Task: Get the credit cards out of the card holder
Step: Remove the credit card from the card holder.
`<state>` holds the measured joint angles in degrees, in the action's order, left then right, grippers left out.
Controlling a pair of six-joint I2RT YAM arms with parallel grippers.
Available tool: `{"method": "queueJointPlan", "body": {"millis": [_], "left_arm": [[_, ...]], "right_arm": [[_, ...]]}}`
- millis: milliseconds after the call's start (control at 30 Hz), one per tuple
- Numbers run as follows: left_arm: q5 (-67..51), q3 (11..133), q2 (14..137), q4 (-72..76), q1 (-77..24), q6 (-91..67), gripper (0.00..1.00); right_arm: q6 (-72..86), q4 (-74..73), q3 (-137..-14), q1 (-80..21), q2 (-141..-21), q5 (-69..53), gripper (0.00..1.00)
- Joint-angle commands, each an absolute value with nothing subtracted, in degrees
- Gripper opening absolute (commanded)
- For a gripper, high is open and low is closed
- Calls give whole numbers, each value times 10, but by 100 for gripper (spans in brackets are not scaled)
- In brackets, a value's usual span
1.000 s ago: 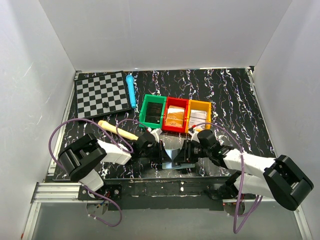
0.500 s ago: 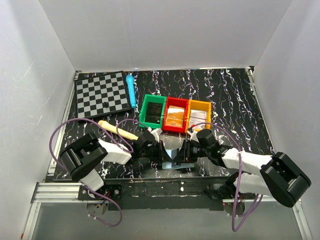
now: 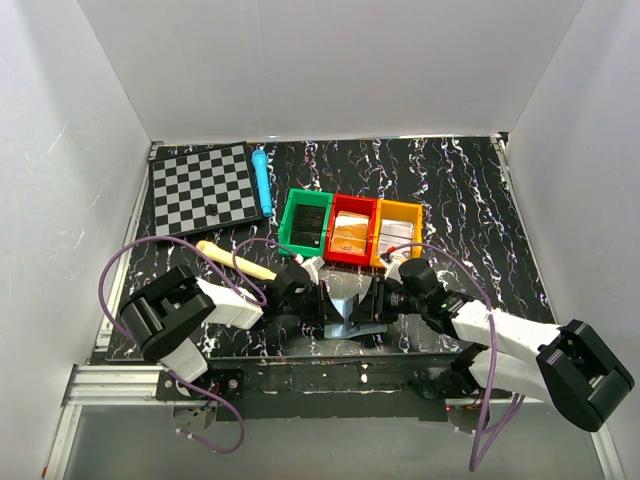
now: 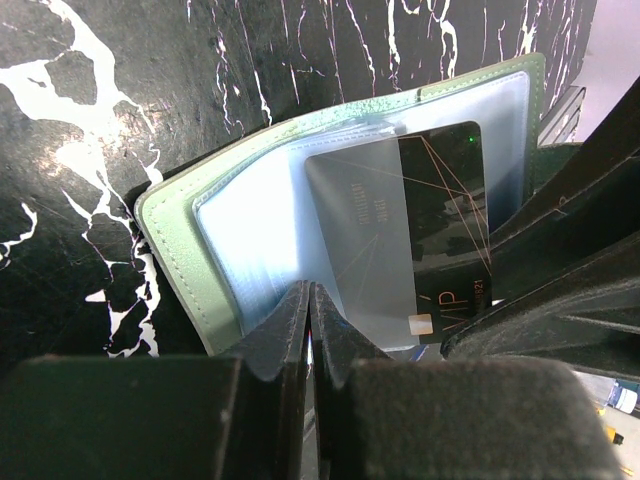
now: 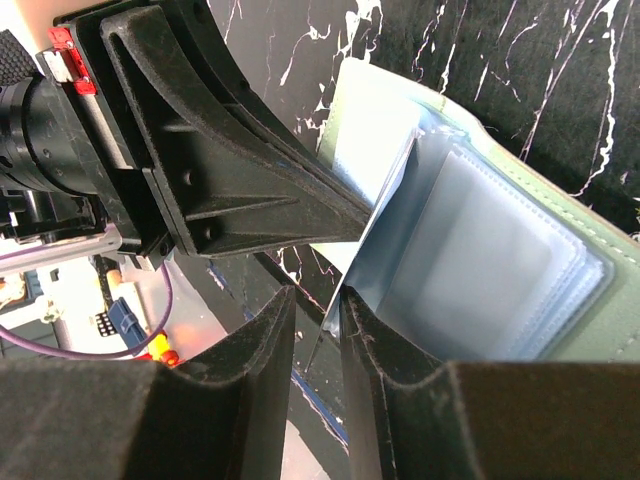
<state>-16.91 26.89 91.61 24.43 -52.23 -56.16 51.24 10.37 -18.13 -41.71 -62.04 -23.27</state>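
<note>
The card holder (image 3: 349, 306) lies open near the table's front edge, between my two grippers. In the left wrist view its grey-green rim (image 4: 178, 243) frames pale blue sleeves, and a dark credit card (image 4: 445, 200) marked VIP sits in a clear sleeve. My left gripper (image 4: 310, 296) is shut, pinching the near edge of the holder's inner panel. My right gripper (image 5: 317, 300) faces it from the other side. Its jaws stand a little apart around the edge of a thin blue-grey sheet (image 5: 385, 228), which leans on the right finger. I cannot tell whether that sheet is a card or a sleeve.
A green bin (image 3: 305, 222), a red bin (image 3: 352, 228) and an orange bin (image 3: 397, 230) stand in a row just behind the grippers. A chessboard (image 3: 205, 188) and a blue toy microphone lie at the back left. A wooden stick (image 3: 235, 260) lies left of the left gripper.
My right gripper's jaws have narrowed around the sheet, and the right arm has shifted slightly. The left gripper stays shut in place.
</note>
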Motion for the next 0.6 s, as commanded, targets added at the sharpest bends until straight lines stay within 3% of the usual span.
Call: {"method": "queueJointPlan", "body": {"millis": [0,567], "left_arm": [[-135,246,937,175,-521,-542,0],[-135,241,935,178,-520,-545,0]], "right_arm": [[512,127,-184,-413,-603,-236,32],[501,82,-181,-409,-587,-216,31]]}}
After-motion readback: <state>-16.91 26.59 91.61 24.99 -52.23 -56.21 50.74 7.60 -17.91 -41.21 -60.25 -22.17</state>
